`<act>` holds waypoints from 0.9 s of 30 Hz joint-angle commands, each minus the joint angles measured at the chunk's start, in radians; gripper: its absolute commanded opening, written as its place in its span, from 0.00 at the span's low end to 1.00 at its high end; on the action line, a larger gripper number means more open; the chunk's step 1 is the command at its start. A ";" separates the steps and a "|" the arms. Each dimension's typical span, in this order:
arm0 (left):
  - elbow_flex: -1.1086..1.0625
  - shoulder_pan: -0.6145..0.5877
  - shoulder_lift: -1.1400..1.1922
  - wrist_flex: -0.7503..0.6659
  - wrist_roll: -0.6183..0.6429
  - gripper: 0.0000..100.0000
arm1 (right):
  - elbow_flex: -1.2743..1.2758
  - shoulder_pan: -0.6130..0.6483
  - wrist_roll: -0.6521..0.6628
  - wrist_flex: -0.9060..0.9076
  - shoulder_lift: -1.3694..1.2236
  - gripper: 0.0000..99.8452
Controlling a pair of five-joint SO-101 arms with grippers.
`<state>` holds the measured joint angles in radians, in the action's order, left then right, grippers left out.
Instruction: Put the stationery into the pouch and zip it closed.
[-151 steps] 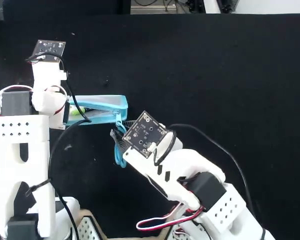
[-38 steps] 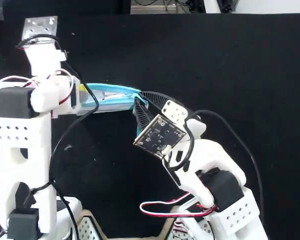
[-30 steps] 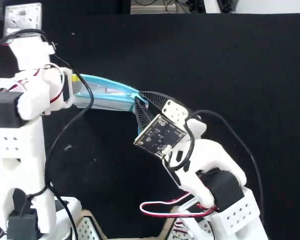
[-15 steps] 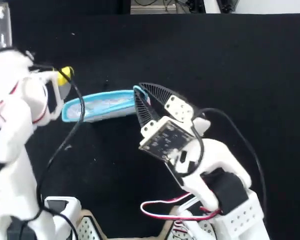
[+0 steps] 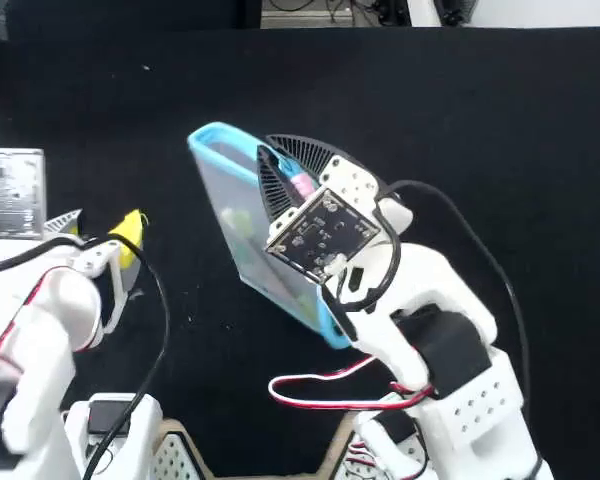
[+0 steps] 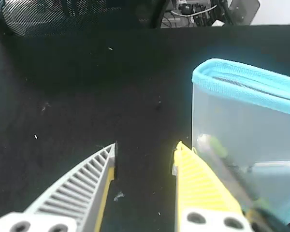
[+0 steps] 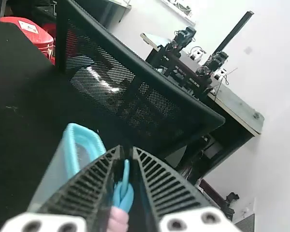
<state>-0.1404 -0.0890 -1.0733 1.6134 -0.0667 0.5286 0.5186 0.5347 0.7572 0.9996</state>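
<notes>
Right gripper [image 7: 127, 152] clamped on blue loop [image 7: 123, 191] of pouch [image 5: 242, 225], left gripper [image 6: 145, 150] spread

Stationery [image 6: 210, 144] inside the pouch [image 6: 241, 116] indistinct, pouch's far side cut off.

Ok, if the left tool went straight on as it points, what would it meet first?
Likely only bare table; the pouch is off to one side of the left tool, depth unclear.
</notes>
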 commanded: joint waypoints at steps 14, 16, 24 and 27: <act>-0.591 0.237 -0.290 -0.348 0.032 0.20 | -0.150 0.143 -0.011 0.114 -0.038 0.01; -0.661 0.234 -0.339 -0.402 0.032 0.20 | -0.168 0.170 -0.011 0.115 -0.061 0.01; -0.932 0.234 -0.583 -0.543 0.032 0.20 | -0.208 0.204 -0.011 0.106 -0.151 0.01; -0.989 0.240 -0.703 -0.555 0.034 0.20 | -0.206 0.204 -0.011 0.083 -0.176 0.01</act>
<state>-1.0856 0.1381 -1.6395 1.0902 -0.0453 0.3721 0.7104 0.5347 0.8692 0.8401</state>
